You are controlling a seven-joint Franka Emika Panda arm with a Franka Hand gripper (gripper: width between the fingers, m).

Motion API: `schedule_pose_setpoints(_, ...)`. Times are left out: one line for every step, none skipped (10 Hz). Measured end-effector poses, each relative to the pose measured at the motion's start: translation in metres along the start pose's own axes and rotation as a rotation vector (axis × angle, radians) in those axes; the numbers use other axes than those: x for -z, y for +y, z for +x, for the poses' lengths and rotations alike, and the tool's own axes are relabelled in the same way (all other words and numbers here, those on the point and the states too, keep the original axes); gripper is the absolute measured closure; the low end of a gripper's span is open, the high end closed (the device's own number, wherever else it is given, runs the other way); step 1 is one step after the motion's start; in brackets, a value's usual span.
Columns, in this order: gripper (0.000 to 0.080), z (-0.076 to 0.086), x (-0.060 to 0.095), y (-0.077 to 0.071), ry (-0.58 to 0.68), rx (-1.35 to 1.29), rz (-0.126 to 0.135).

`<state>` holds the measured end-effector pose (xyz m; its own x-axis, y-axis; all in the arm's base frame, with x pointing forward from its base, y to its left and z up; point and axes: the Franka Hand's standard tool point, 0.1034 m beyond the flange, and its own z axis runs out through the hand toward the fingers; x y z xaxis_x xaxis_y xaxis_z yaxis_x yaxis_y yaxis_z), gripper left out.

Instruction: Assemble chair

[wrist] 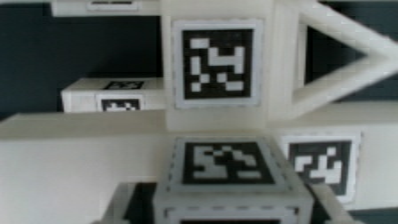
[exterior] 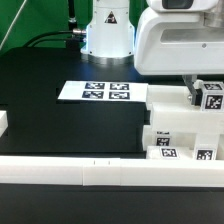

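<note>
Black matte desk (exterior: 60, 125) carries all items. No container is present. Long low white border rail (exterior: 80, 170) runs along the near edge. Flat white marker board (exterior: 97, 92) with four black-and-white tags lies on the desk towards the exterior view's left. Glossy white plastic chair parts (exterior: 175, 135), each tagged, are stacked at the exterior view's right against the rail; the wrist view shows an X-braced side frame (wrist: 329, 70) upright. No readable writing, only square tags. The gripper (exterior: 197, 92) is over the parts; its fingers are apart.

Glossy white chair parts (exterior: 185, 128) with black-and-white square tags; beside them, white marker board (exterior: 100, 92) on black table (exterior: 60, 125)
</note>
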<state>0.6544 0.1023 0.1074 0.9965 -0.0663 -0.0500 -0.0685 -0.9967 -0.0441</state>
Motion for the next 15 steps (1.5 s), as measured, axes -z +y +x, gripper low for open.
schedule_pose_setpoints(0.0528, 0.0000, 0.0000, 0.0000, 0.000, -0.016, 0.000)
schedule_pose_setpoints(0.0528, 0.0000, 0.0000, 0.0001, 0.000, -0.028, 0.000)
schedule_pose_setpoints(0.0528, 0.0000, 0.0000, 0.0000, 0.000, -0.078, 0.000)
schedule_pose_setpoints(0.0528, -0.0001, -0.0001, 0.0002, -0.001, -0.146, 0.002)
schedule_pose_setpoints(0.0528, 0.0000, -0.0002, 0.0014, -0.001, -0.256, 0.002)
schedule_pose_setpoints(0.0528, -0.0001, -0.0002, 0.0016, -0.001, -0.345, 0.002)
schedule_pose_setpoints(0.0528, -0.0003, -0.0004, 0.0019, 0.002, -0.406, 0.002)
schedule_pose_setpoints(0.0528, -0.0002, -0.0005, 0.0018, 0.003, -0.517, 0.002)
schedule_pose_setpoints(0.0528, 0.0012, -0.0006, 0.0021, 0.012, -0.606, 0.005)
schedule_pose_setpoints(0.0528, 0.0017, -0.0006, -0.0014, 0.019, -0.728, 0.008)
schedule_pose_setpoints(0.0528, 0.0011, -0.0004, -0.0048, 0.017, -0.763, 0.009)
schedule_pose_setpoints(0.0528, 0.0009, -0.0005, -0.0060, 0.012, -0.846, 0.017)
schedule_pose_setpoints(0.0528, 0.0008, -0.0005, -0.0063, 0.011, -0.907, 0.018)
schedule_pose_setpoints(0.0528, 0.0008, -0.0005, -0.0065, 0.010, -0.945, 0.020)
schedule_pose_setpoints(0.0528, 0.0007, -0.0005, -0.0070, 0.008, -1.013, 0.022)
